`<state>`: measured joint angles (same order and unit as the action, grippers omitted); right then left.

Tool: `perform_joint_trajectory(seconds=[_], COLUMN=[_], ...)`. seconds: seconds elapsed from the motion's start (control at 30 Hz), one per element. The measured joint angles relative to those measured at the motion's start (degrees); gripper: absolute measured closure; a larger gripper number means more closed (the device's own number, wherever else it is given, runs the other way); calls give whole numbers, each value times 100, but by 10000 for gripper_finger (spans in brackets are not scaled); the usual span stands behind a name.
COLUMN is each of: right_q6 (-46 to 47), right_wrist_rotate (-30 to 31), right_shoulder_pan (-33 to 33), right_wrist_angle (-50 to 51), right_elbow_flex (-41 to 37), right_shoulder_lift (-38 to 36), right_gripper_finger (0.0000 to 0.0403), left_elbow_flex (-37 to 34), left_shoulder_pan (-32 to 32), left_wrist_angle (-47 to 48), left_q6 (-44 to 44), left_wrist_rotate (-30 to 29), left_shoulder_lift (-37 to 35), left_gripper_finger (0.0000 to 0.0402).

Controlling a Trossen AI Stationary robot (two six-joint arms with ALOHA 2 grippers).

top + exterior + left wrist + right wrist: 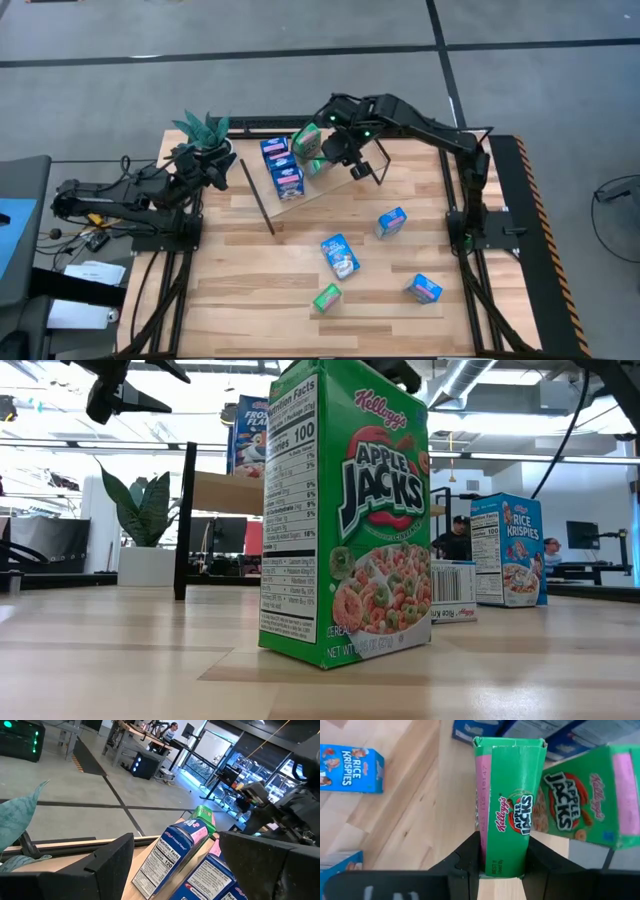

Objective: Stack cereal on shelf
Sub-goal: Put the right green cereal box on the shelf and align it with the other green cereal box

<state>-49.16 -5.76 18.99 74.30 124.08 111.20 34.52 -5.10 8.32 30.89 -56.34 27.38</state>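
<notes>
The right gripper (502,857) clamps a green box (510,805) by its broad faces, over the far shelf (330,185), beside the boxes there. The left gripper (175,865) waits open, far left.

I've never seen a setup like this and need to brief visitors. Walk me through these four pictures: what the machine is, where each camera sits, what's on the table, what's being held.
It is a robot with two dark arms at a wooden table. One camera looks straight down, one sits at tabletop height, and one rides on each wrist.

The right end effector is shut on a green cereal box, holding it over the tilted wooden shelf, where blue boxes and another green box already sit. The left end effector waits open by a potted plant.

Loose on the table lie three blue boxes and one green box, the one that looms large in the low view.
</notes>
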Motion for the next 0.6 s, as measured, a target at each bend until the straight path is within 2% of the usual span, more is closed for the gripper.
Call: perform_joint_trajectory(seconds=[0.43,0.6], right_q6=[-42,107], right_wrist_rotate=[7,235], right_shoulder_pan=[-60,-57], right_wrist_angle=[-52,-193], right_elbow_flex=[5,-1], right_shoulder_lift=[52,54], right_gripper_finger=[274,242], left_elbow_flex=[1,2], left_shoulder_pan=[0,0], left_wrist_angle=[0,0], left_q6=[0,-2], left_wrist_rotate=[0,0], left_shoulder_lift=[0,0], left_gripper_finger=[119,119])
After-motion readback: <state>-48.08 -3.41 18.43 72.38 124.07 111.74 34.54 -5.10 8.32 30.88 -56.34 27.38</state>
